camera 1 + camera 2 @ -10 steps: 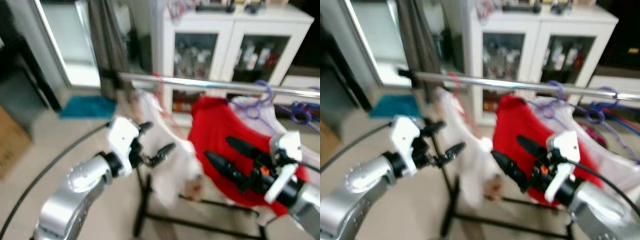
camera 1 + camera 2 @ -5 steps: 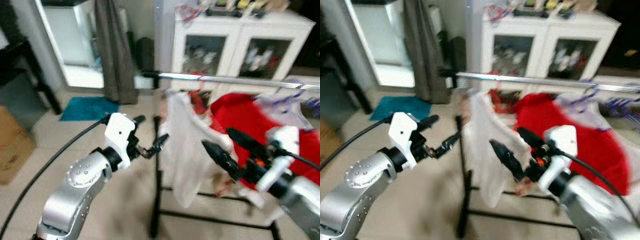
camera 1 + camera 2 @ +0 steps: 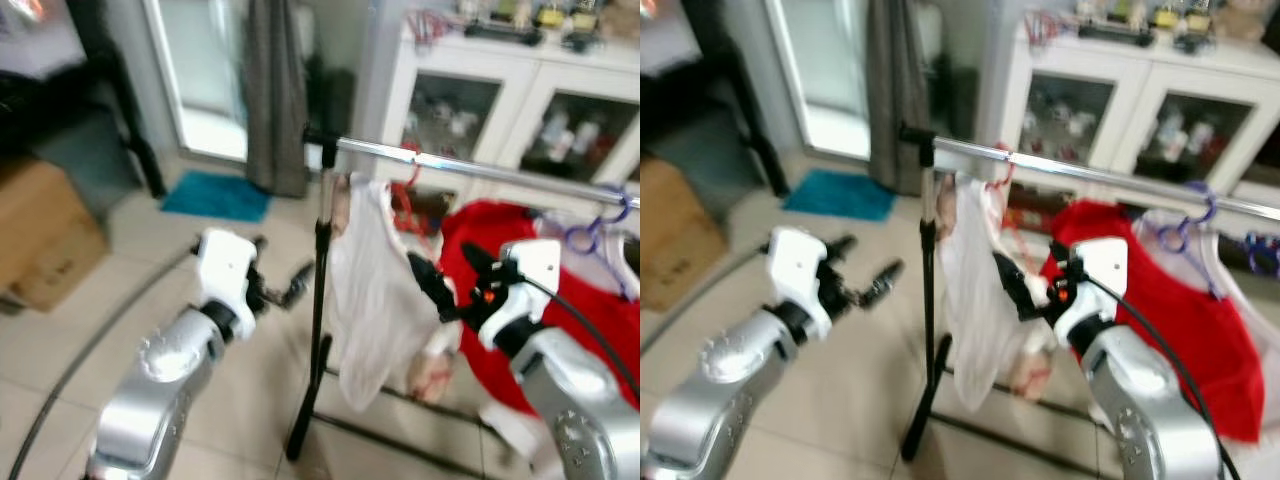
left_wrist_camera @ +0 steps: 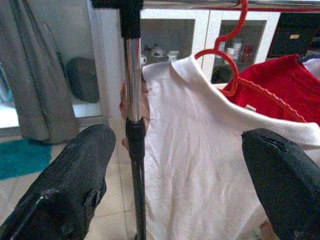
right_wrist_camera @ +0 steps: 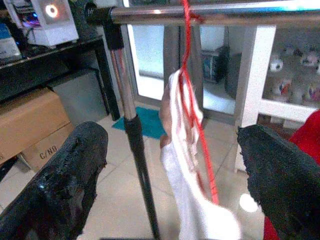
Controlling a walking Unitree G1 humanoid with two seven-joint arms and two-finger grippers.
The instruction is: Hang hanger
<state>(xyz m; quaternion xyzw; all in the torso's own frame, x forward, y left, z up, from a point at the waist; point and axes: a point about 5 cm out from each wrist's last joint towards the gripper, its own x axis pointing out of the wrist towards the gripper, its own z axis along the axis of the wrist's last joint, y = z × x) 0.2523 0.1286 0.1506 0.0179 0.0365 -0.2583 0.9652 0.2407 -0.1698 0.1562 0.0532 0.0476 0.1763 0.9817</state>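
White shirt on a red hanger, hung on the rail

The hanger (image 4: 227,60) hooks over the rail (image 3: 470,168) at frame centre, the shirt (image 3: 370,290) draped beside the stand's pole (image 3: 318,300). Left end effector (image 3: 275,285), lower left, is released and empty; right end effector (image 3: 445,275), right of the shirt, is likewise spread, grasping nothing

home, living area | clothes rack (image 3: 480,170) mid-frame | white glass-door cabinet (image 3: 500,100) upper right | cardboard box (image 3: 45,245) left | teal mat (image 3: 215,195) on tiled floor
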